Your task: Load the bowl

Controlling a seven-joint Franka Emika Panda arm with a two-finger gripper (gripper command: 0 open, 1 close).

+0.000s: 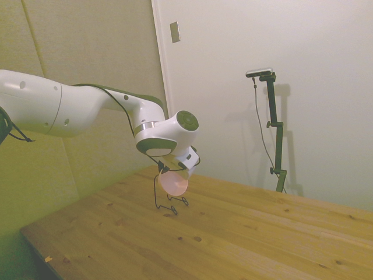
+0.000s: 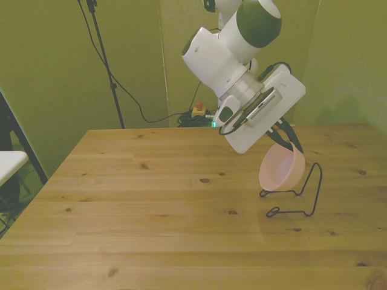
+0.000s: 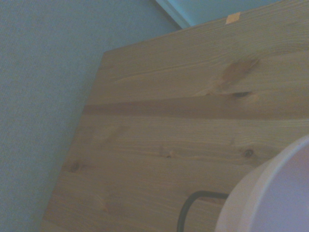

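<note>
Tool: tilted steeply, hanging low over the desk's right part in the front view, its dark fingers closed on the upper rim of the pink bowl.

Pink bowl: small, round, plain, smooth; held on edge, its open side turned toward the front view's left. In the side view it shows as a pale pink disc just under the tool. Its lower edge sits at the wire rack; whether it rests on the wire or hangs just clear of it cannot be told. In the wrist view only a curved piece of its pale wall appears, close and blurred.

Wire rack: thin, black, standing on the desk; an upright loop rises beside the bowl on the front view's right, and flat feet run along the wood below. In the side view its upright wire stands beside the bowl. A bent piece of it shows in the wrist view.

Desk: light knotty wooden planks; grain and a knot visible close up.
</note>
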